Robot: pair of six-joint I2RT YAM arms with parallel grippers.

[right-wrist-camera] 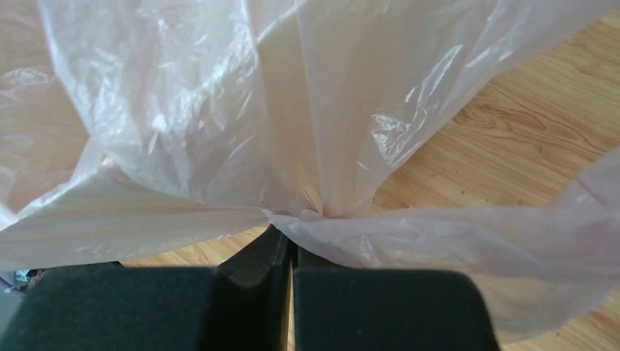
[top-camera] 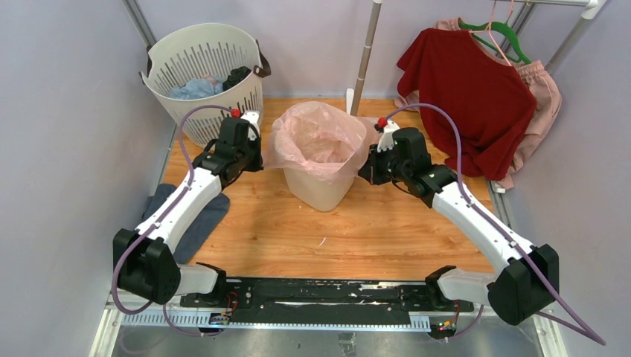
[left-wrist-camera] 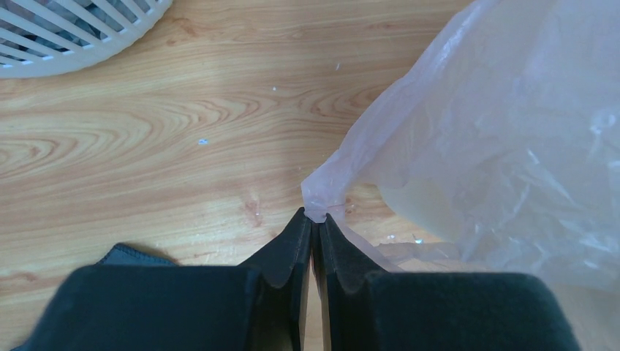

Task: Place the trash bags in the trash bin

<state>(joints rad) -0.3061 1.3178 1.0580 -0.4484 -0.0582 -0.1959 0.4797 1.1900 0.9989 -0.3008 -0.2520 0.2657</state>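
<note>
The cream-beige trash bin stands mid-table. The thin pale-pink trash bag sits in it, its mouth spread over the rim and down the walls. My left gripper is at the bin's left side, shut on a corner of the bag; the bin wall shows through the film. My right gripper is at the bin's right side, shut on a gathered fold of the bag, which drapes over one finger.
A round white slotted basket with blue cloth stands back left, also in the left wrist view. A blue-grey cloth lies under the left arm. A red shirt and pink garment hang on a rack back right. A pole stands behind the bin.
</note>
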